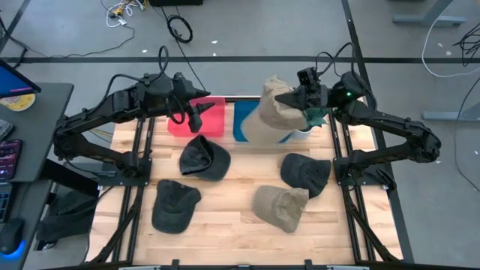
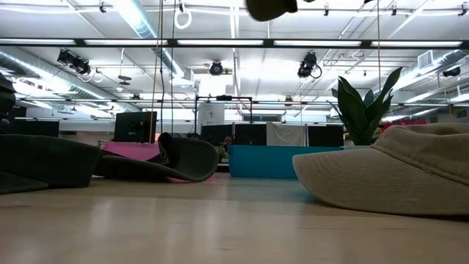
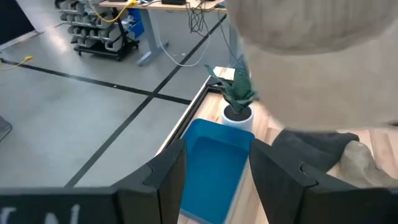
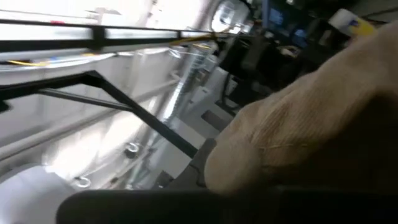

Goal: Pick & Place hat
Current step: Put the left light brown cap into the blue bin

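My right gripper [image 1: 291, 97] is shut on a tan hat [image 1: 271, 114], held high over the blue bin [image 1: 244, 124] at the table's far edge. The same hat fills the right wrist view [image 4: 311, 118] and shows large in the left wrist view [image 3: 311, 37]. My left gripper [image 1: 196, 114] hangs open over the pink bin [image 1: 210, 118] with nothing between its fingers [image 3: 168, 174]; it points toward the blue bin [image 3: 211, 168]. On the table lie two dark hats [image 1: 204, 157] [image 1: 174, 204], another dark hat [image 1: 306, 174] and a second tan hat [image 1: 281, 207]. My right gripper holds the tan hat by its upper part [image 1: 283, 96], coming from the table's right side. The hat hangs below the fingers, clear of the table and above the blue bin. In the wrist view the hat's own cloth [image 4: 292, 143] hides the place of contact.
A small plant in a white pot [image 1: 306, 124] stands just right of the blue bin, close under my right arm. In the low view the near tan hat [image 2: 396, 172] and a dark hat [image 2: 176, 158] lie in front of the bins. Bare wood shows along the near edge.
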Tool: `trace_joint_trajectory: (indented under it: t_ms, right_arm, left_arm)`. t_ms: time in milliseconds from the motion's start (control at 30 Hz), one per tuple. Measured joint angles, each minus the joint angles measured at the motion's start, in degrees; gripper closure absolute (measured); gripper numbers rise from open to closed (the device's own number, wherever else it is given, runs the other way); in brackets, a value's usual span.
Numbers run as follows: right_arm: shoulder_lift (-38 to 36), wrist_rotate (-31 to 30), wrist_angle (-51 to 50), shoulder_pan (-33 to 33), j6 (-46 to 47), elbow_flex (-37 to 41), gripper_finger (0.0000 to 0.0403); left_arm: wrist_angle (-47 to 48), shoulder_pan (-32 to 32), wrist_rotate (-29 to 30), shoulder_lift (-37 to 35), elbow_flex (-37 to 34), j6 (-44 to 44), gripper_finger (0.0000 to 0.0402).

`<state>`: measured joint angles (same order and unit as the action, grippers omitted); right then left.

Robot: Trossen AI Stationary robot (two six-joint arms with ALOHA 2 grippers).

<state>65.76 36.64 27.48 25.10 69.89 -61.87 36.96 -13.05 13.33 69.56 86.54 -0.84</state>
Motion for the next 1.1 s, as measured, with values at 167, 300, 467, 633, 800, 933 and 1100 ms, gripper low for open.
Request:
trace_joint_trajectory:
  t_ms: [167,300,467,633,800,933,1100]
  right_arm:
    - [0.21,-0.14,-16.86,0.0,-10.61,-6.62,0.0403]
    - [0.94,-0.97,-26.26,0.0,-17.32,-11.53,0.0403]
    - [1.9,-3.34,-31.67,0.0,-21.45,-14.08,0.0403]
    - [2.79,-6.51,-33.67,0.0,-25.01,-14.27,0.0403]
    - [4.88,-9.09,-37.84,0.02,-31.25,-14.29,0.0403]
    - [7.25,-10.34,-41.13,1.06,-34.76,-14.29,0.0403]
    - [9.76,-10.09,-41.33,2.08,-35.86,-14.29,0.0403]
  left_arm:
    - [2.79,-0.61,0.01,0.0,0.0,2.15,0.0223]
    - [3.71,-1.04,0.06,0.0,0.0,3.54,0.0223]
    - [3.74,-1.04,0.03,0.0,0.0,3.64,0.0223]
    - [3.75,-1.04,0.04,0.0,0.0,3.64,0.0223]
    - [3.73,-1.04,0.01,0.0,0.0,3.67,0.0223]
    - [3.68,-1.04,0.01,0.0,0.0,3.86,0.0223]
    - [3.66,-1.04,0.01,0.0,0.0,4.78,0.0223]
